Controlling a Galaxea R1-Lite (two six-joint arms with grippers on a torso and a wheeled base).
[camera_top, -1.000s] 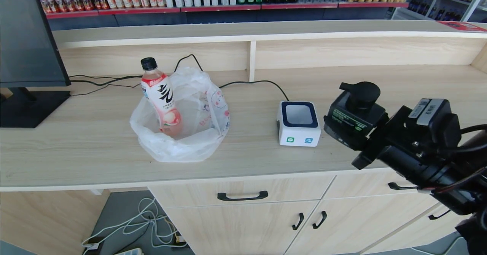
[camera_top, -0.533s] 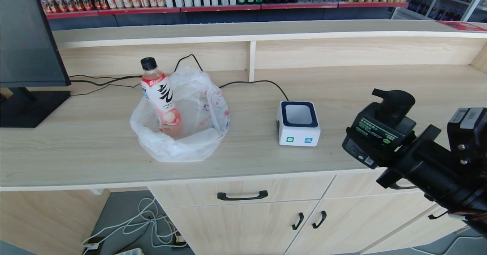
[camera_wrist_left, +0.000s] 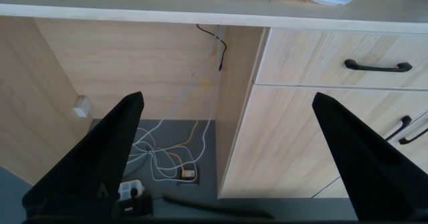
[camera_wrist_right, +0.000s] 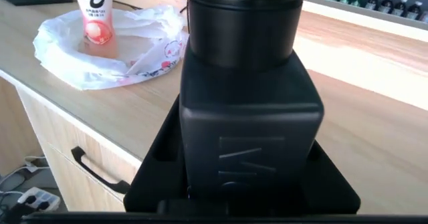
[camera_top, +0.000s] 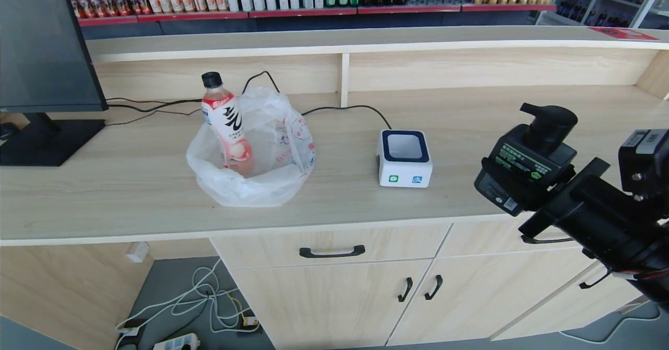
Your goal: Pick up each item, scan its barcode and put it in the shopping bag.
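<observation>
My right gripper (camera_top: 546,198) pinches the black bottle (camera_top: 522,167), cap tilted toward one o'clock (label up), at three o'clock of the scanner (camera_top: 405,158); left gripper (camera_wrist_left: 227,97) spread.

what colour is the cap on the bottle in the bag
Black: the cap on the pink-labelled bottle shows best in the head view.

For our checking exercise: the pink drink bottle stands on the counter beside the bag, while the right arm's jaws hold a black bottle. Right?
No: the head view shows the pink drink bottle standing inside the bag, not beside it. The right arm's jaws do hold a black bottle.
</observation>
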